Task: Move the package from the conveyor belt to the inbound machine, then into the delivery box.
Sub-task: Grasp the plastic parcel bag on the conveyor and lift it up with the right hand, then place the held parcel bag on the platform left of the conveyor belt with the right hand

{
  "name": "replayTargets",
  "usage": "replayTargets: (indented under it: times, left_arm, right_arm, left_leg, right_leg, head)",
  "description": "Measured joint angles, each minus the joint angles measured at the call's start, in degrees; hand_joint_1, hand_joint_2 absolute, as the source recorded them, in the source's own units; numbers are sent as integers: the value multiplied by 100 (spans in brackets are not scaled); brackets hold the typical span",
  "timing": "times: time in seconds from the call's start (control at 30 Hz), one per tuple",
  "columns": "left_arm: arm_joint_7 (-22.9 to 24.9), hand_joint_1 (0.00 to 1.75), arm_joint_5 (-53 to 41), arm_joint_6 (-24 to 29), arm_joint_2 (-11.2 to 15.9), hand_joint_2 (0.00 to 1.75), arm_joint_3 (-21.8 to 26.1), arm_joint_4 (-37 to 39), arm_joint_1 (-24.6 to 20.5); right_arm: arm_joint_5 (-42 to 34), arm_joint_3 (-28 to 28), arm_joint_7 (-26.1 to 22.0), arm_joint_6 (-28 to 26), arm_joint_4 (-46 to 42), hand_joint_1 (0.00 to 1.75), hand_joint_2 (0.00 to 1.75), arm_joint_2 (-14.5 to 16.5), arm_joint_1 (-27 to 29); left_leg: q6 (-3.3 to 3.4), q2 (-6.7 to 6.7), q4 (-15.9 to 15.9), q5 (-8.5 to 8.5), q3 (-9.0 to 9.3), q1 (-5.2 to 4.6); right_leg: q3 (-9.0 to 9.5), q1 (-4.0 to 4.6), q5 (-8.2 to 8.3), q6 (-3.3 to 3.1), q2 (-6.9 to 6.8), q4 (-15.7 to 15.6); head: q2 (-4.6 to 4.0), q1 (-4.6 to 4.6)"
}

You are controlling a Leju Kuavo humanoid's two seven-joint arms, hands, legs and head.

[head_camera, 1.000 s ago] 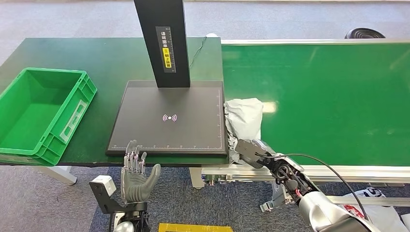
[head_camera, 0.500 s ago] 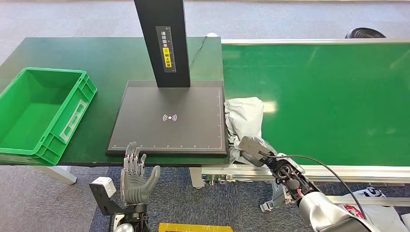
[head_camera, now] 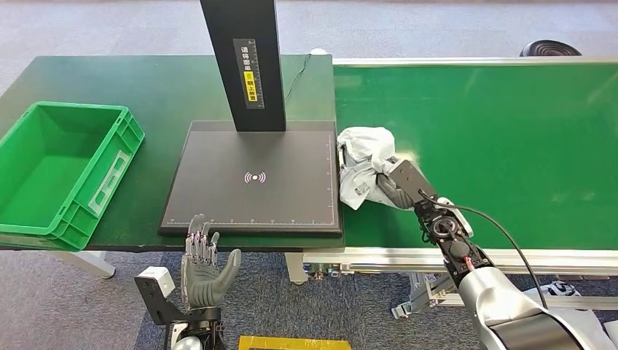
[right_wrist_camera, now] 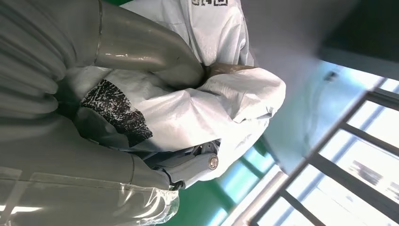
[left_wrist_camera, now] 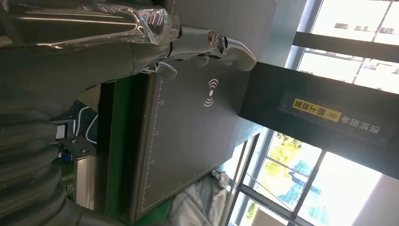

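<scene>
Now the right hand (head_camera: pixel 393 184) has its fingers (right_wrist_camera: pixel 188 167) clamped on the bag (head_camera: pixel 362 173), mid-frame at belt (head_camera: pixel 495 146) edge beside the scanner pad (head_camera: pixel 251 179). Risk: slick, crumpled film slips mid-lift or snags the pad rim. Left hand (head_camera: pixel 204 270), lower left, fingers spread, idle.

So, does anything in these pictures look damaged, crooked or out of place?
Only the package looks odd: the grey-white bag is crumpled and bunched where the right hand grips it, at the conveyor belt edge beside the scanner plate. The green box sits straight. The left hand is held open at the table's front edge.
</scene>
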Motion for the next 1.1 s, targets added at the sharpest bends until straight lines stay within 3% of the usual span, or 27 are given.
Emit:
replayTargets:
  times: [0.53,0.87,1.1]
  left_arm:
    - [0,0,11,2,0,175,-1,0,-3]
    - [1,0,-19,-93,-28,175,-6,2,-72]
    - [7,0,-48,-123,-48,175,-15,44,-141]
  right_arm:
    - [-295,-210,-94,34,-1087,175,175,4,199]
    - [-243,23,46,123,-1266,175,175,327,129]
    - [-129,299,242,80,-1031,175,175,742,-310]
  left_leg:
    - [0,-1,0,0,-2,0]
    - [0,0,0,1,-2,1]
    - [-1,8,0,1,-1,1]
  right_leg:
    - [-1,1,0,0,-1,0]
    - [0,1,0,0,0,0]
    - [-4,1,1,-1,7,1]
  head:
    - [0,0]
    - [0,0]
    - [0,0]
